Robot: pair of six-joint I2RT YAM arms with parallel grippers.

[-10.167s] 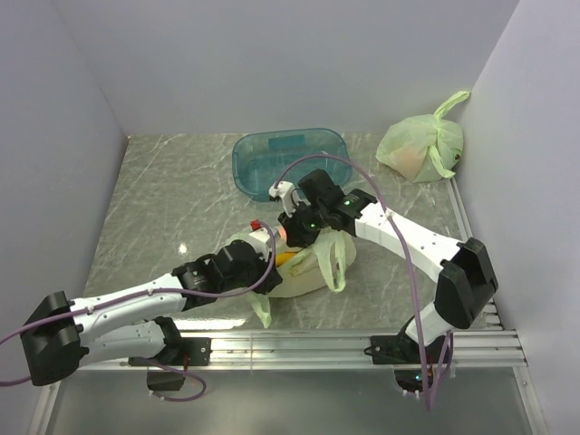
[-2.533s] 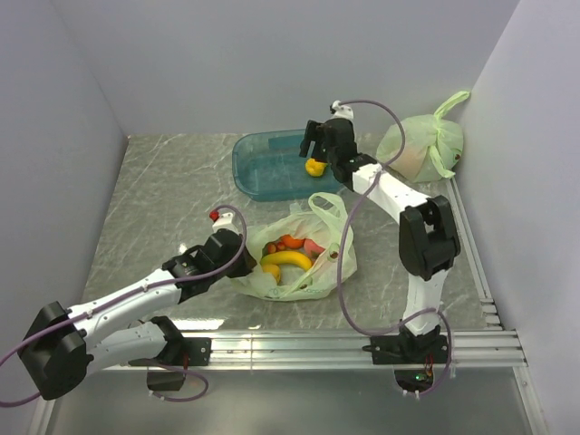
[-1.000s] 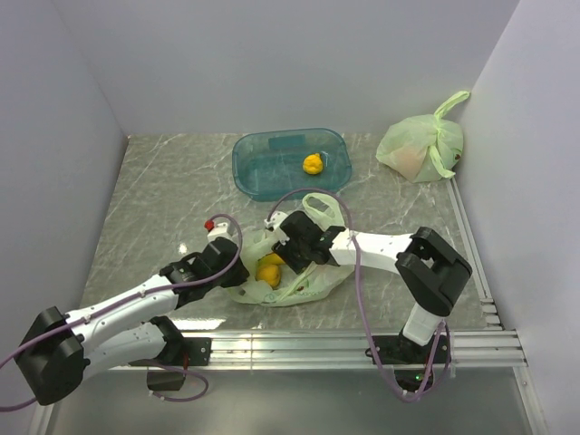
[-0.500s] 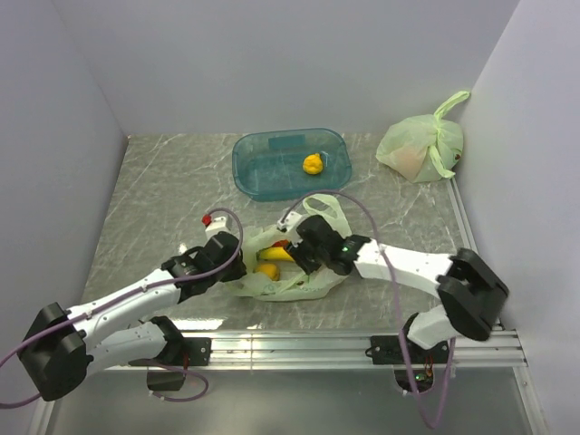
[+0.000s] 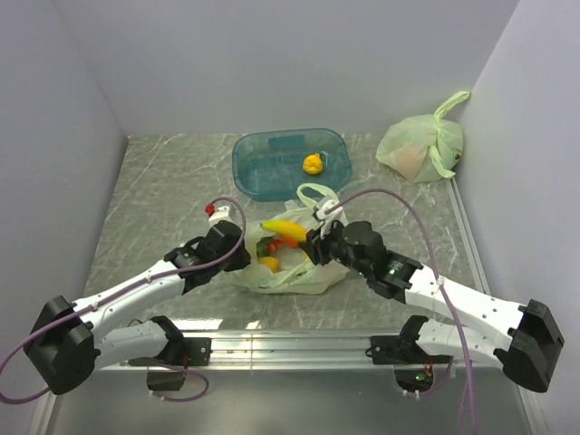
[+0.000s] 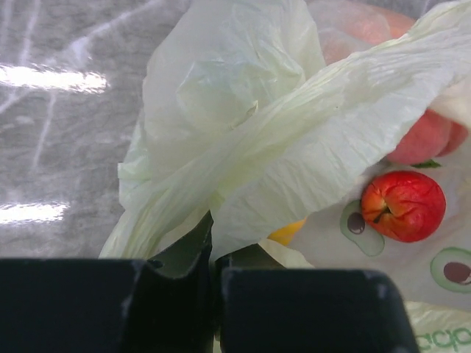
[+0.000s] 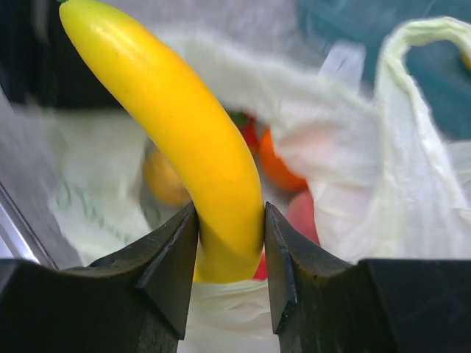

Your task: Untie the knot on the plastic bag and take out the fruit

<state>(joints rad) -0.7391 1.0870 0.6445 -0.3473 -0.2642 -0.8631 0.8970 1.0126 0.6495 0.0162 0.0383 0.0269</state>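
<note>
While the left pincer [image 6: 212, 244] pinches the plastic bag [image 6: 243, 132], the right pincer [image 7: 229, 220] has raised the banana [image 7: 184, 125] it clamps.

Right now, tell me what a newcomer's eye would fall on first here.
The bright yellow banana, clamped in the right pincer over the open plastic bag at mid-table, stands out first. The left pincer pinches the bag's film near a red apple. Behind, a blue tub holds one yellow fruit.
</note>
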